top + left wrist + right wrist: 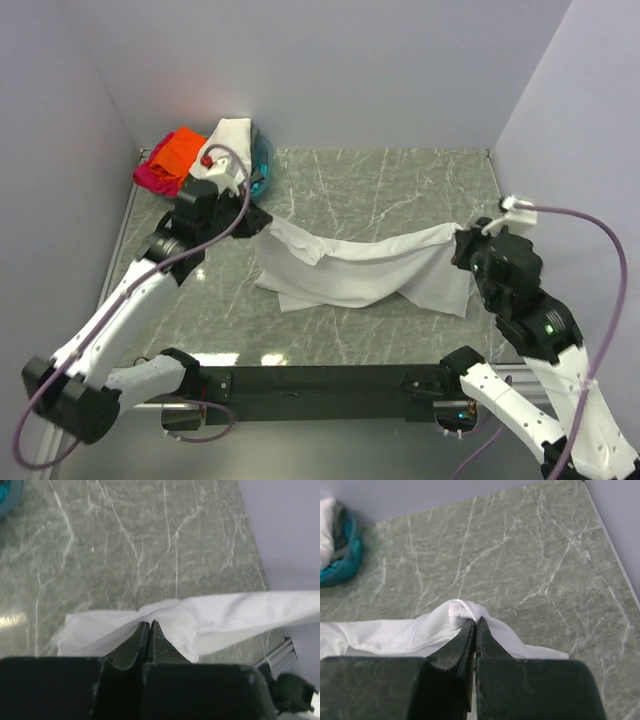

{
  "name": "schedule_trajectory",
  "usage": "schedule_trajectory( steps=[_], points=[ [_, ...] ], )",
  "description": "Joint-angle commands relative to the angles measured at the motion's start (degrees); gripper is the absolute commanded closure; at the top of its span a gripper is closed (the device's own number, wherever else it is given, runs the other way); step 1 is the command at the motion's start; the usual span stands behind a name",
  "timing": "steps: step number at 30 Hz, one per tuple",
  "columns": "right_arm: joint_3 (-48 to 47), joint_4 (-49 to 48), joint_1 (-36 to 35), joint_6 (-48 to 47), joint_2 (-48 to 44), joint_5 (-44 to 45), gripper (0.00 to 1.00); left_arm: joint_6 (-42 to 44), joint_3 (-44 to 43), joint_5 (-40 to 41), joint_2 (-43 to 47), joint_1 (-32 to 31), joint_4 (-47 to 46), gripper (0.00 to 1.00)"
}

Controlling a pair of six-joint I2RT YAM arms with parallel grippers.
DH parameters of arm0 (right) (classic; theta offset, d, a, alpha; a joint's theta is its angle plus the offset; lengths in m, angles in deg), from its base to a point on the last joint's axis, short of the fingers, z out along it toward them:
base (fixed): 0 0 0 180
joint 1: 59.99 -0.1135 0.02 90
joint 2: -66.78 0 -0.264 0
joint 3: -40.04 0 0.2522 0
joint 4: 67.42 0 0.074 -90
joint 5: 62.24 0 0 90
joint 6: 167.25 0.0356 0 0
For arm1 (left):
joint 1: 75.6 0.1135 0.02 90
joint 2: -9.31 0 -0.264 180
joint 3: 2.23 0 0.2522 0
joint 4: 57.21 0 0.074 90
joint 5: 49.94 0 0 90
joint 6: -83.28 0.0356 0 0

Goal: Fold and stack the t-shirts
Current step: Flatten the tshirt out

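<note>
No legible text, labels, brands or numbers in any view.

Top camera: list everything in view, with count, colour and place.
white t-shirt: 1, white, mid-table, held at both ends, middle drooping
shirt pile: 1 heap, orange, magenta-pink, cream-white and teal showing, far-left corner
table: 1, grey-green marble pattern, under everything
cables: 2, purple, one along each arm
left gripper: 1, black, shut on the t-shirt's left end
right gripper: 1, black, shut on the t-shirt's right end
</note>
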Motion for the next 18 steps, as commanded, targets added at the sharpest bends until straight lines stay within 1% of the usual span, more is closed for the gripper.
schedule_trajectory(
  steps=[1, 2, 3, 4, 5, 6, 7, 8, 9, 10, 11, 12, 13, 14, 15, 17, 18],
  points=[
    [-4.16, -7.62, 0.88, -2.04, 10.19, 1.75, 1.00, 0.98, -7.42, -4.88, -10.84, 2.70, -6.06, 1.00],
    [-5.74, -9.02, 1.14, -3.26, 12.74, 1.93, 1.00, 0.98, -11.97, -5.85, -13.51, 4.28, -6.07, 0.99],
    [-9.50, -9.55, 2.01, -3.71, 17.73, 1.93, 1.00, 1.24, -14.71, -6.12, -16.23, 4.90, -5.89, 0.99],
    [-11.54, -9.99, 2.98, -4.15, 20.21, 1.24, 1.00, 1.77, -17.70, -6.21, -21.39, 5.43, -5.54, 0.99],
    [-13.65, -10.43, 5.69, -5.02, 22.24, -0.60, 1.00, 2.12, -24.69, -6.12, -24.05, 6.31, -3.45, 0.99],
    [-18.11, -11.48, 7.11, -5.38, 26.09, -2.27, 1.00, 2.56, -28.67, -7.08, -26.78, 6.75, -2.39, 0.99],
    [-20.59, -11.84, 8.51, -5.73, 27.95, -3.68, 1.00, 3.00, -36.63, -7.52, -31.94, 7.36, -1.07, 0.99],
    [-23.14, -12.02, 10.88, -6.34, 29.62, -5.52, 1.00, 3.26, -40.80, -8.13, -34.25, 7.63, 0.08, 0.99],
    [-28.30, -12.11, 11.68, -6.70, 32.77, -6.15, 1.00, 3.53, -44.76, -9.18, -36.54, 7.81, 1.65, 0.99],
    [-31.13, -12.02, 12.39, -7.22, 34.37, -6.41, 1.00, 3.62, -48.80, -10.76, -40.56, 8.07, 2.54, 0.99],
    [-33.77, -12.02, 13.18, -8.27, 35.95, -6.68, 1.00, 3.71, -57.71, -11.39, -42.60, 8.42, 3.68, 1.00],
    [-38.06, -12.54, 14.14, -8.98, 38.41, -7.20, 1.00, 3.88, -62.68, -12.18, -46.54, 8.68, 6.39, 0.99],
    [-40.02, -13.16, 14.76, -9.59, 39.39, -7.82, 1.00, 3.79, -67.51, -13.49, -48.49, 8.95, 7.81, 1.00],
    [-41.69, -13.69, 15.29, -10.47, 40.18, -8.78, 1.00, 3.62, -76.44, -13.85, -50.17, 9.47, 9.13, 0.99],
    [-44.32, -14.65, 16.34, -10.91, 41.41, -10.88, 1.00, 3.27, -81.48, -15.94, -52.01, 10.26, 9.40, 0.99],
    [-45.66, -16.23, 17.05, -12.32, 41.94, -12.56, 1.00, 2.22, -80.67, -17.10, -51.25, 11.14, 6.52, 0.99],
    [-46.27, -17.46, 17.49, -12.85, 42.12, -14.05, 1.00, 1.86, -78.39, -17.71, -48.19, 11.58, 4.50, 0.99]
  ],
)
